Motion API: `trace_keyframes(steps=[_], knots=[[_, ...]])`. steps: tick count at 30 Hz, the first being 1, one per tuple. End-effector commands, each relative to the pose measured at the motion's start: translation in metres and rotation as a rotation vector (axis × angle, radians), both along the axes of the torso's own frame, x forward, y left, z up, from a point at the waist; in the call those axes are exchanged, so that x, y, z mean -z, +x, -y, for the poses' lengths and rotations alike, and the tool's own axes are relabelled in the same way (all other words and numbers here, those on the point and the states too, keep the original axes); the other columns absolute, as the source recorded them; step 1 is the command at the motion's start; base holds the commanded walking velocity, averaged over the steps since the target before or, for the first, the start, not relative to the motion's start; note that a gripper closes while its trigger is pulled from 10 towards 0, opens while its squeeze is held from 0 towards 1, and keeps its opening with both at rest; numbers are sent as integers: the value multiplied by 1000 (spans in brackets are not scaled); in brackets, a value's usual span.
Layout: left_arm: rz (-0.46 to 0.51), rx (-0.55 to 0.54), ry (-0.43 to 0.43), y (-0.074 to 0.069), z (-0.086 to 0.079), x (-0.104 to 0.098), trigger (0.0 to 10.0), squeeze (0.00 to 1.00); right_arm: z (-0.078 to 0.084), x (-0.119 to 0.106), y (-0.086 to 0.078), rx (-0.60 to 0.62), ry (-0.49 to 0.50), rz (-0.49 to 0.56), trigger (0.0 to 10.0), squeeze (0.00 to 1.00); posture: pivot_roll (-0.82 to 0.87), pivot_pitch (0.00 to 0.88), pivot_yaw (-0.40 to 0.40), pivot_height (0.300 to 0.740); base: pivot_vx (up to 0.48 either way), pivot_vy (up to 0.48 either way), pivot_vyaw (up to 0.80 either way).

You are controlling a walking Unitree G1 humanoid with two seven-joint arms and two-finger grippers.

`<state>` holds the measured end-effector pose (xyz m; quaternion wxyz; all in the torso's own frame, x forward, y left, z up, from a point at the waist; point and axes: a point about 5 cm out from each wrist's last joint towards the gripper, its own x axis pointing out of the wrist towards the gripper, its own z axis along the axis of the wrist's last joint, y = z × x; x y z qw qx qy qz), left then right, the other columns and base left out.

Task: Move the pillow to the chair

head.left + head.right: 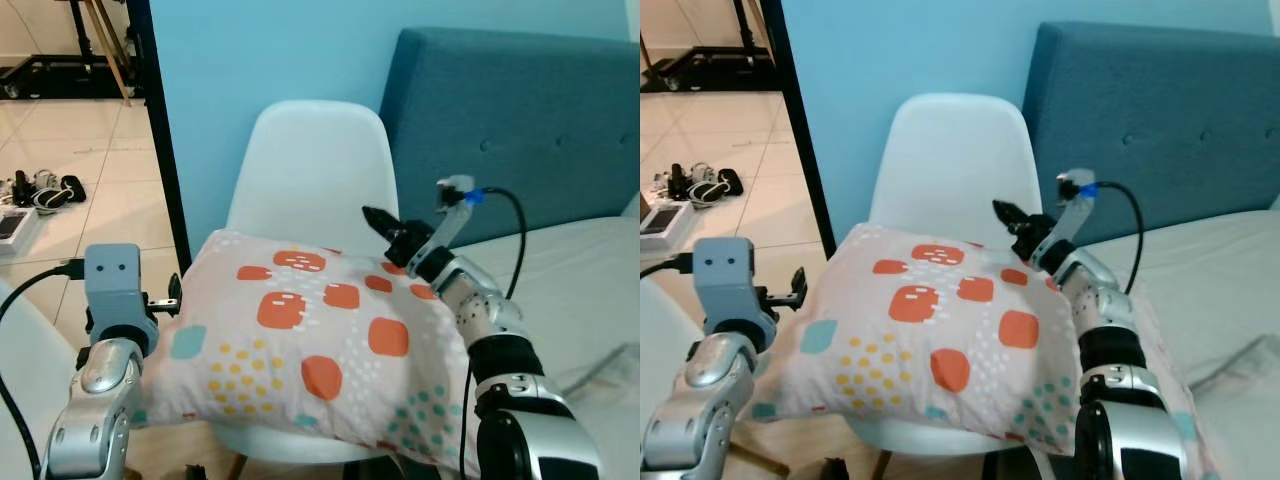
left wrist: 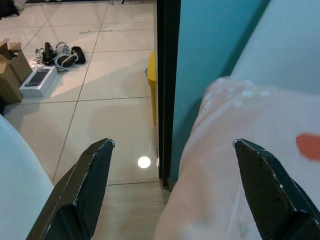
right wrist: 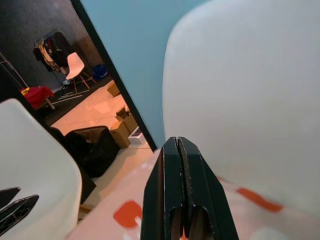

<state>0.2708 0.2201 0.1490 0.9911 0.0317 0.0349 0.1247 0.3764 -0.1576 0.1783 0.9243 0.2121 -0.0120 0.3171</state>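
Note:
The pillow (image 1: 300,340), pale with orange patches and teal and yellow dots, lies across the seat of the white shell chair (image 1: 310,170) and overhangs its front. My left gripper (image 1: 172,296) is open at the pillow's left edge. In the left wrist view its fingers (image 2: 95,175) stand wide apart, with the pillow's corner (image 2: 235,165) reaching in between them. My right gripper (image 1: 376,218) is shut with nothing in it. It hovers just above the pillow's far right corner, close to the chair's backrest (image 3: 250,90).
A bed with a white sheet (image 1: 580,270) and a teal headboard (image 1: 520,120) stands right of the chair. A blue wall and a black door frame (image 1: 160,130) are behind. Cables and boxes (image 1: 40,195) lie on the tiled floor at left. Another white seat (image 1: 15,340) sits near my left arm.

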Motion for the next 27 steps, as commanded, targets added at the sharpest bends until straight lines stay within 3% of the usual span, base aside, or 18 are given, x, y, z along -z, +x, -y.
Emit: trace_keyframes(steps=[1, 10, 12, 14, 27], knots=[[24, 7, 12, 3, 2, -4, 10000, 0, 2, -7, 2, 8, -22, 29, 10000, 0, 52, 0, -137, 641, -480, 0, 0], [-1, -12, -31, 0, -2, 10, 10000, 0, 0, 2, 0, 22, -44, 17, 10000, 0, 46, 0, -126, 666, 0, 0, 0], [-35, -24, -39, -2, -3, 19, 10000, 0, -2, 6, -3, 23, -50, 6, 10000, 0, 46, 0, -126, 676, -480, 0, 0], [-39, -24, -38, -2, -2, 21, 10000, 0, -2, 8, -4, 23, -52, 2, 10000, 0, 48, 0, -126, 681, -480, 0, 0], [-80, -7, -13, -7, -2, 41, 10000, 0, 6, 29, -6, 91, -106, -68, 10000, 0, 43, 0, -124, 731, 0, 0, 0]])
